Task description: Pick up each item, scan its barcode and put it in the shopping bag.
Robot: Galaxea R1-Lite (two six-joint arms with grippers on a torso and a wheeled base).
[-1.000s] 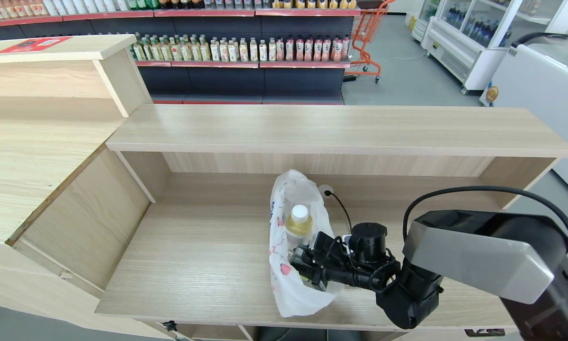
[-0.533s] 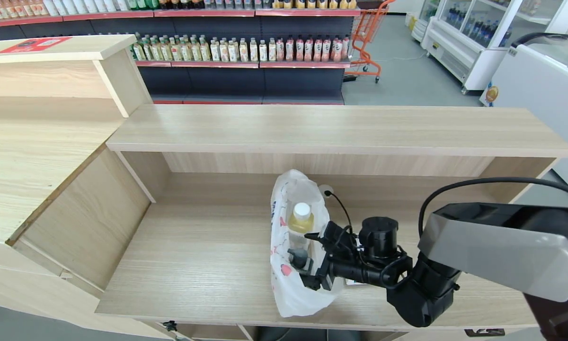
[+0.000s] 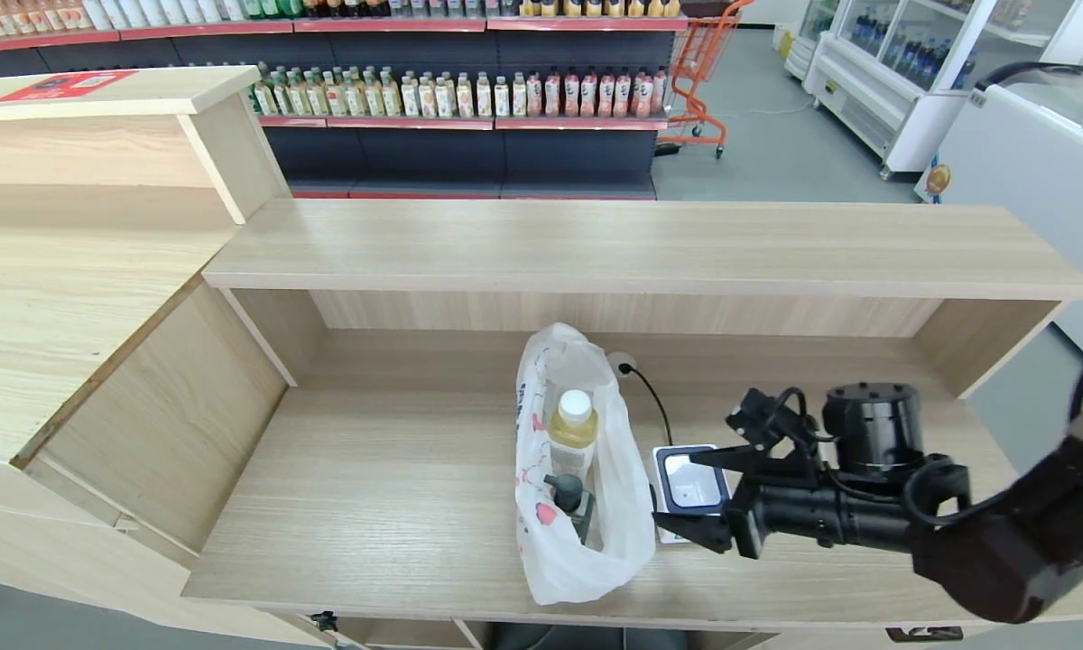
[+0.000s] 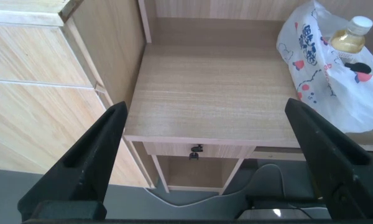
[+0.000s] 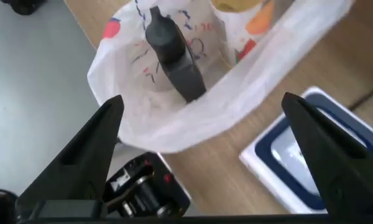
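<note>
Snagging is being risked here: the soft shopping bag (image 3: 560, 560) could be caught by a finger of the right pincer (image 3: 677, 489), which is being held wide open and empty over the scanner (image 3: 677, 469), just beside the bag. If pulled, the bag could be tipped over on the desk (image 3: 397, 506). Two things are being kept inside it: a yellow drink bottle (image 3: 573, 429), standing up, and a dark bottle (image 3: 570, 498) just apart from it. The left pincer (image 4: 205, 107) is being held open too, with nothing in it, by the desk's front edge.
</note>
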